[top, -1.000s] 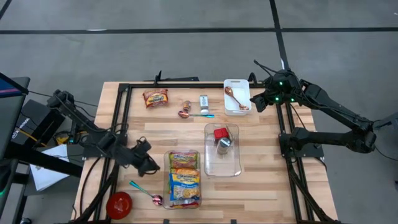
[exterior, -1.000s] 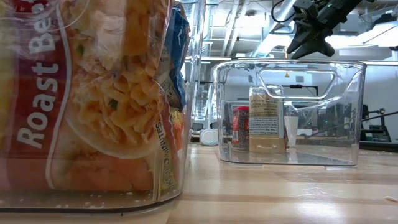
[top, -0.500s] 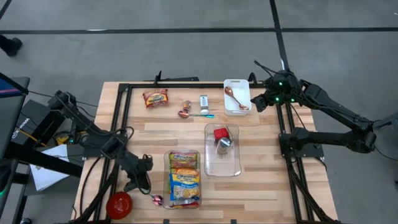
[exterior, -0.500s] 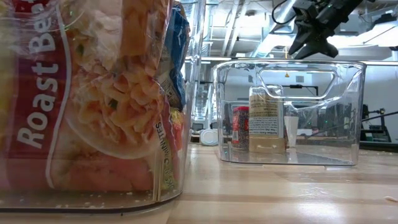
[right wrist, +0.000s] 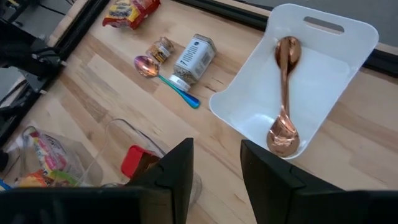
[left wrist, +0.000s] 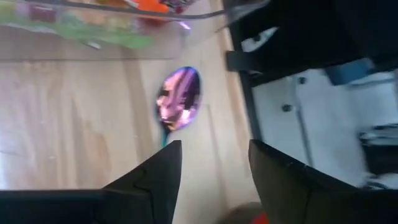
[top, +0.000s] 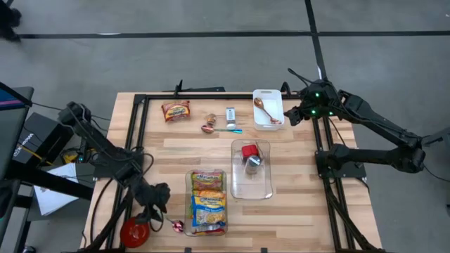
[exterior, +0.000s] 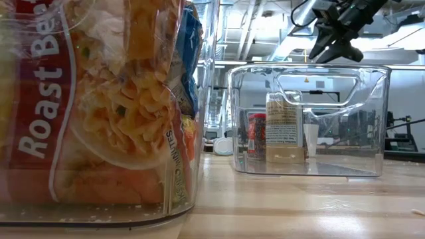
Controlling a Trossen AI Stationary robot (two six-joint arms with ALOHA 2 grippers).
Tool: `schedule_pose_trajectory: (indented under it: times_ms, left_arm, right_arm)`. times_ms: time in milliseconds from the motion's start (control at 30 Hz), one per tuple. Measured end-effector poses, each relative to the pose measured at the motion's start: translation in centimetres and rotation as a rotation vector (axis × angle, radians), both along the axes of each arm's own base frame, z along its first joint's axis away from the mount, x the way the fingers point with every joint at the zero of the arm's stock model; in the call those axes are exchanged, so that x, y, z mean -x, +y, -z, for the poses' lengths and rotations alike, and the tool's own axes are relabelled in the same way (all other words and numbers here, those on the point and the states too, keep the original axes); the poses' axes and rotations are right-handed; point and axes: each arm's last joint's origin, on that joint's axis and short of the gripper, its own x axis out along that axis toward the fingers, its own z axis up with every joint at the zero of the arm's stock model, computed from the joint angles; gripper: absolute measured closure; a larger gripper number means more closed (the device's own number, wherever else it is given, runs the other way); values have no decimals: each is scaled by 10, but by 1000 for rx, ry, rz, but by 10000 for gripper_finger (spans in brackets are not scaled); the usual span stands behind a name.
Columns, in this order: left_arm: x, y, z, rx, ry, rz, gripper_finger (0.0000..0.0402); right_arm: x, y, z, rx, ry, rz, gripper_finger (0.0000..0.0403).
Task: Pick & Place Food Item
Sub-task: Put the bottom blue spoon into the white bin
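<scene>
My left gripper (left wrist: 211,165) hangs over the table's near edge, fingers parted around nothing; the iridescent spoon (left wrist: 178,99) lies just ahead of them, untouched.

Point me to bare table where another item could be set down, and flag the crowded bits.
Bare wood: the strip between the snack packet and the noodle bin, and the near right corner beside the clear bin. Crowded: the far edge around the teal spoon and white tray, and the near left, where the left gripper hangs over the red bowl.
</scene>
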Motion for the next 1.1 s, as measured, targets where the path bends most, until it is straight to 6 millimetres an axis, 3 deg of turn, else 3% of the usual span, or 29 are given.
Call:
schedule_pose_trajectory:
  times_ms: [300,667,1100]
  left_arm:
    - [1,-16,20,-133,-30,-29,257]
    - [4,-30,48,-282,-10,-23,242]
    - [-2,-42,53,-307,-75,58,263]
  right_arm:
    - [2,1,2,-7,32,13,276]
    - [2,1,2,-8,33,13,276]
    - [3,0,2,17,52,43,276]
